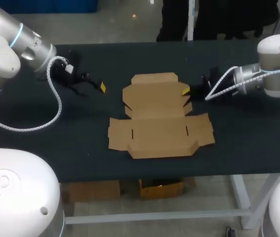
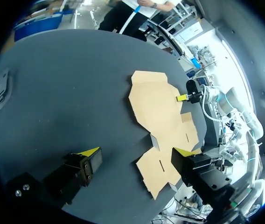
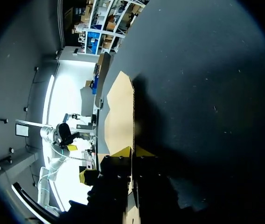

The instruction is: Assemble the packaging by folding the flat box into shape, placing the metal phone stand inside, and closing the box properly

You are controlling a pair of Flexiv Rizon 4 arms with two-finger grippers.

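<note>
- In the right wrist view the flat box (image 3: 117, 109) lies almost edge-on. Its slots and far flaps are unreadable, and its near end is hidden behind the right gripper (image 3: 133, 151).
- In the left wrist view one finger of the left gripper (image 2: 136, 153) covers a near corner of the flat box.
- A dim grey shape (image 2: 2, 86) on the table (image 2: 67, 93) is too faint to identify.
- In the head view the left arm (image 1: 12, 44) and right arm (image 1: 273, 64) are cut off at the sides.

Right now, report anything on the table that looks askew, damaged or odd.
Nothing stands out. The flat brown cardboard box blank lies unfolded and undamaged on the black table, the right pincer pinching its edge flap.
</note>
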